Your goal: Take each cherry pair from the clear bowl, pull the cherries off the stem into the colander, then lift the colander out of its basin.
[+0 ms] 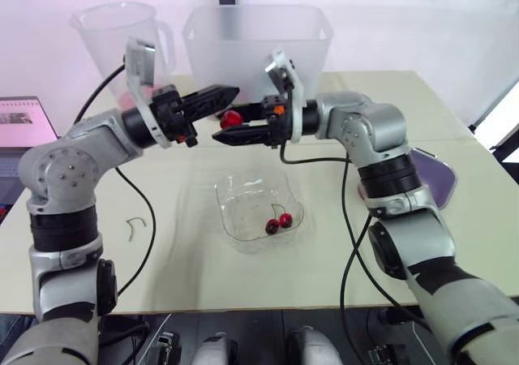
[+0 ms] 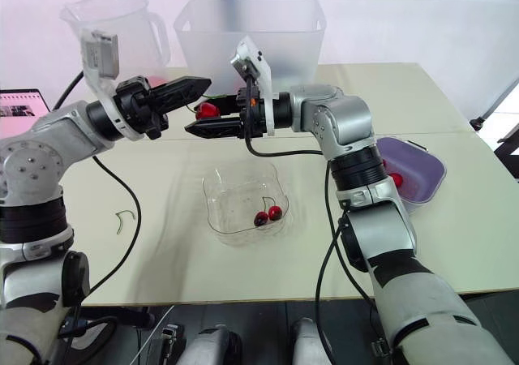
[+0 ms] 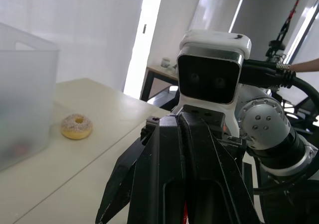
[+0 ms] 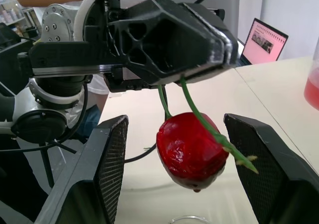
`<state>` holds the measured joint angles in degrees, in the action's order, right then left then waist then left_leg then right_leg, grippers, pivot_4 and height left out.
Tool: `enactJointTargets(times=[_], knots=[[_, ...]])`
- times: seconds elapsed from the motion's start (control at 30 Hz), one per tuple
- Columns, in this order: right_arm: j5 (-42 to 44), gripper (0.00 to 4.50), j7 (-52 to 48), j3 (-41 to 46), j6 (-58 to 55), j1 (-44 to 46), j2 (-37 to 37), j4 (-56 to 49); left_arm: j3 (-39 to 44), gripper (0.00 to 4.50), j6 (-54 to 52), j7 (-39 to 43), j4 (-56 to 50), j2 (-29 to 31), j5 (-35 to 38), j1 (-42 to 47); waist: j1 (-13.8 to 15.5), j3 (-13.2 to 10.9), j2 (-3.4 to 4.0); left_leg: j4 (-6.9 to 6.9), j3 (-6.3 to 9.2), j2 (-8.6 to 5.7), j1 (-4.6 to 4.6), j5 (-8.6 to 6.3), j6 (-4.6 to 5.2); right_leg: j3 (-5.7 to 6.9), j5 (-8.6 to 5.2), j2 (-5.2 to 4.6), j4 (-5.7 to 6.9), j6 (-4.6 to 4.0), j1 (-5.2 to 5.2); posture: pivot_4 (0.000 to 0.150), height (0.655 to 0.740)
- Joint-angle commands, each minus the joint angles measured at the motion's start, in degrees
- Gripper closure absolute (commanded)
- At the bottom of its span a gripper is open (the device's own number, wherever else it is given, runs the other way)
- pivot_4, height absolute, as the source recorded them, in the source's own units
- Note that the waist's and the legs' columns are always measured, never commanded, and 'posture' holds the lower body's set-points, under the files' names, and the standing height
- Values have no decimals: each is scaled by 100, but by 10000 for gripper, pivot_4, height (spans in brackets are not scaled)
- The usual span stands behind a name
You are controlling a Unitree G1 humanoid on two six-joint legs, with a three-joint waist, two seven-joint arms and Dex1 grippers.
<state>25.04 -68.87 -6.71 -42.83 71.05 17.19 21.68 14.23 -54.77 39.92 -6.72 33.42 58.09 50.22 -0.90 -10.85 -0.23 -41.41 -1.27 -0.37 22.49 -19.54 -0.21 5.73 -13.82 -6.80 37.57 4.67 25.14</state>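
**One cherry on the stem, pull not yet made**
The left fingers (image 1: pixel 212 99) pinch the stem (image 4: pixel 199 114). The cherry (image 4: pixel 189 157) hangs between the spread right fingers (image 4: pixel 107 164). Below them the clear bowl (image 1: pixel 235 195) holds one more cherry pair (image 1: pixel 278 222). The colander (image 2: pixel 422 164), well apart past the right elbow, is unlifted. There is open air around the fingers.

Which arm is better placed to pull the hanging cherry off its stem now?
The right gripper. Its open fingers stand on both sides of the cherry, while the left gripper is shut on the stem above it.
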Motion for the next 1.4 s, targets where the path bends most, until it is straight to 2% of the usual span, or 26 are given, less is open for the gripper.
enactJointTargets(times=[0.03,0.13,0.63,0.77,1.17,1.4], knots=[[15,18271,-22,0,108,237,-45,-42,47,45000,78,42,-141,41,33,28,-1,0,0,0,0,0,0,0,0,0,0,0,0,0,0,1500,6886],[-11,29021,-31,-23,127,222,-43,-23,57,45000,85,36,-151,45,33,22,0,0,0,0,0,0,0,0,0,0,0,0,0,0,0,1500,6886],[27,29021,-58,18,124,283,3,63,68,45000,162,39,-184,51,-12,-81,0,0,0,1,0,0,0,0,0,0,0,0,-1,0,0,1500,6886],[74,39011,-65,35,92,279,-7,-5,59,45000,200,47,-164,42,-39,-99,0,0,0,2,0,0,0,0,0,0,0,0,-1,0,1,1500,6886],[-28,39011,-129,-103,57,108,111,-24,70,45000,323,93,-51,52,-169,-39,1,0,0,3,-1,0,0,0,0,0,0,0,-2,0,1,1500,6886],[-95,39011,-115,-166,-299,-230,488,-87,103,45000,349,81,-43,30,-172,-43,9,0,0,3,-1,0,0,0,0,0,0,-1,-2,0,1,1500,6886]])
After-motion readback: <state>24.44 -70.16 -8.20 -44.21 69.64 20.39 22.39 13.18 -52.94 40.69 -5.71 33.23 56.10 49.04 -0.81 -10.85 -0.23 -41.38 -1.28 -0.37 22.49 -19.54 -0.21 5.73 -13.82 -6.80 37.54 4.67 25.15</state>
